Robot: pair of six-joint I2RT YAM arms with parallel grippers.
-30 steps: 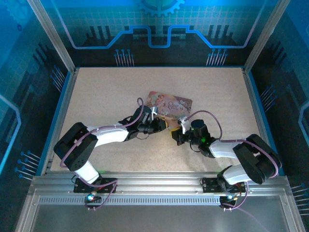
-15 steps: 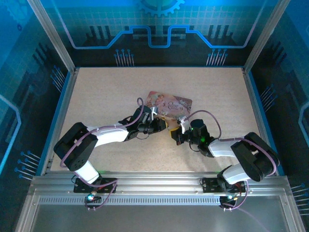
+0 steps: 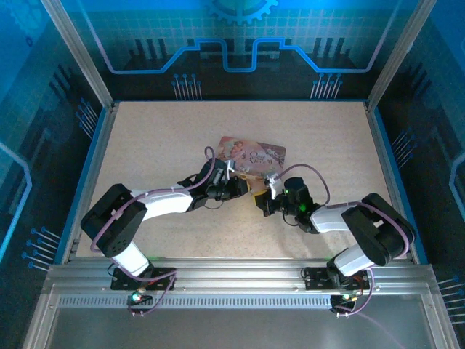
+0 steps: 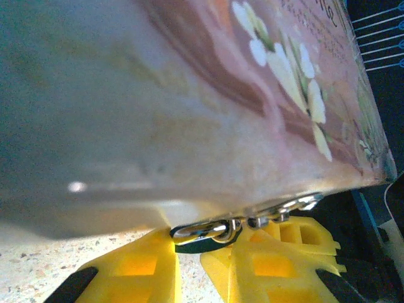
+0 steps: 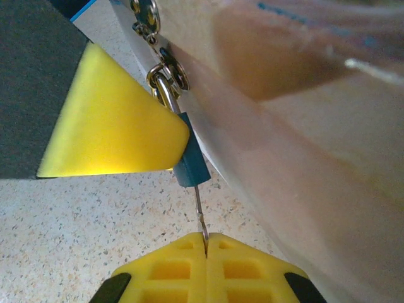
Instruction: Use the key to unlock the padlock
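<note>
As the right gripper [image 5: 205, 243], jaws clamped on the key [image 5: 199, 211], has edged leftward, nudging the tin [image 3: 254, 154], the key's shank now meets the padlock [image 5: 189, 165], which hangs at the tin's edge, pinched in the jaws of the left gripper [image 4: 201, 252]; insertion seems begun, turning remains.

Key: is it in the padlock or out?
In, it seems: in the right wrist view the key runs from the shut right gripper up into the bottom of the blue padlock.
</note>
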